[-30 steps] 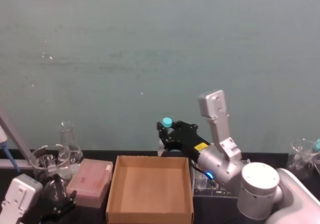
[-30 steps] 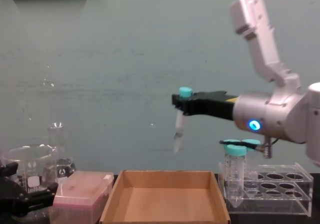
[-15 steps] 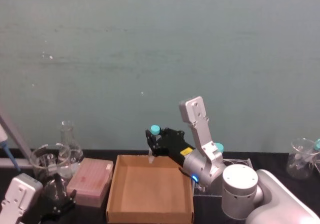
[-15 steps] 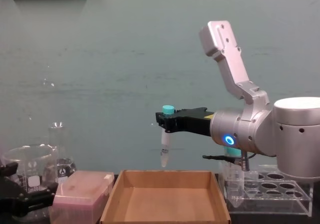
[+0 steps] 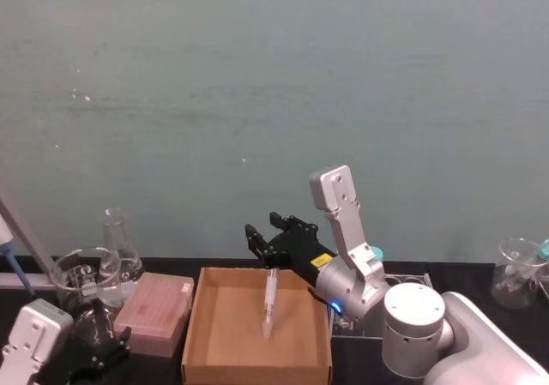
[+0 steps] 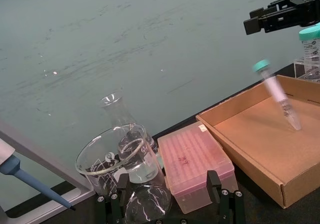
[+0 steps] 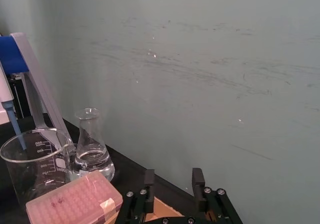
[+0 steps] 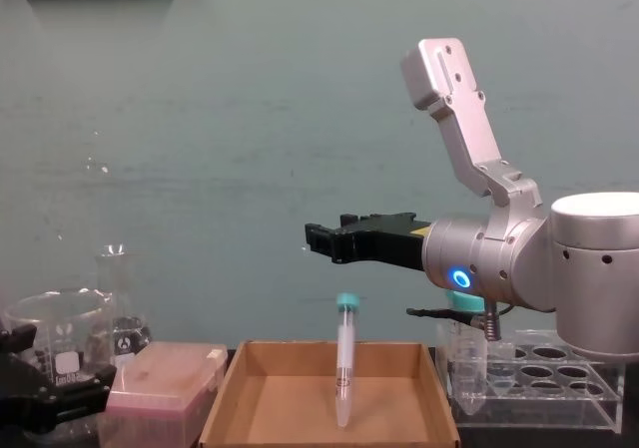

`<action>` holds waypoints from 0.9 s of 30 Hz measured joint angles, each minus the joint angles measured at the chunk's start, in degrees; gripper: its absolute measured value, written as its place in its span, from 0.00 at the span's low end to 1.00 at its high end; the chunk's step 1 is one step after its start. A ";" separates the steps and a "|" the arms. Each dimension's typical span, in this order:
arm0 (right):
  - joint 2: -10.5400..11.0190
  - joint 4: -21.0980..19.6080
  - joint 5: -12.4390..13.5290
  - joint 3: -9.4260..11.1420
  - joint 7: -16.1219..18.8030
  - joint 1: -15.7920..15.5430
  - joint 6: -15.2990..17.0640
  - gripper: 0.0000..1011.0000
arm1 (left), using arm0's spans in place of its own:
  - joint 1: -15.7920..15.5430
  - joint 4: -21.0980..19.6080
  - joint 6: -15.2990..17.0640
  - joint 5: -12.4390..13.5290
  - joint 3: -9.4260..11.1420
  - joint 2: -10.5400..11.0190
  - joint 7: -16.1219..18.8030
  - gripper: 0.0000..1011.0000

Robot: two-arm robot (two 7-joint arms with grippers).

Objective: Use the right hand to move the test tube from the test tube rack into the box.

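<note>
Head view: the right hand (image 5: 262,228) above the far wall of the box (image 5: 194,321), fingers spread wide, gripping nothing; the test tube (image 5: 269,303) loose inside the box, near upright, tip down. Left wrist view: tube tilted, cap uppermost; left gripper (image 6: 167,200) parked near a pink box (image 6: 192,159), fingers apart. Right wrist view: bare gap between the fingers (image 7: 198,178). Chest view: tube below the right hand, the test tube rack (image 8: 559,383) just beside the box.

Soft, even light, with small glints on the wall (image 5: 257,59).
</note>
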 joint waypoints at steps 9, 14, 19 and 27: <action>0.06 -0.17 0.05 -0.01 0.02 -0.06 0.06 0.73 | 0.00 0.00 0.00 0.00 0.00 0.00 0.00 0.99; 0.09 -0.25 0.07 -0.01 0.02 -0.09 0.07 0.90 | 0.00 0.00 0.00 0.00 0.00 0.00 0.00 0.99; 0.11 -0.29 0.09 -0.01 0.02 -0.12 0.07 0.99 | 0.00 0.00 0.00 0.00 0.00 0.00 0.00 0.99; 0.69 -2.76 -0.07 0.54 -0.21 -1.38 -0.74 0.99 | 0.00 0.00 0.00 0.00 0.00 0.00 0.00 0.99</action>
